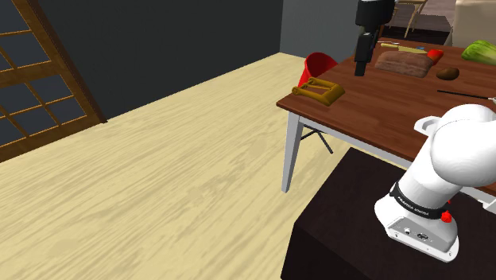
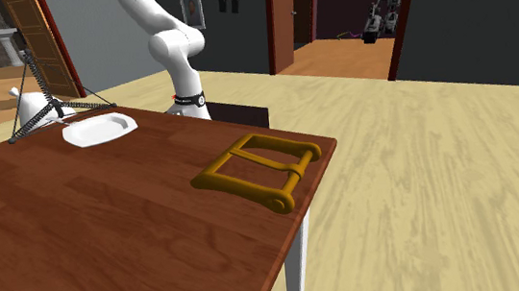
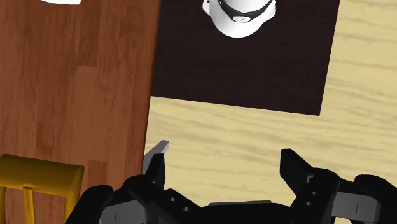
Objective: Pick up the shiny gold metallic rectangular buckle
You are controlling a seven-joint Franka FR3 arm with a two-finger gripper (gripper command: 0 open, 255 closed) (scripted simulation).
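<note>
Buckle point(image 1: 318, 90) sits at the desk's point(image 1: 373, 107) corner in my shoulder view, and the end effector point(image 1: 362, 68) hangs high above the floor to its right, clear of it. In the second exterior view I see the gold buckle lying flat by the desk edge, with a white plate point(image 2: 99, 130) farther back. On the wrist view the fingers stand apart, gripping nothing; the buckle lies beside one finger.
</note>
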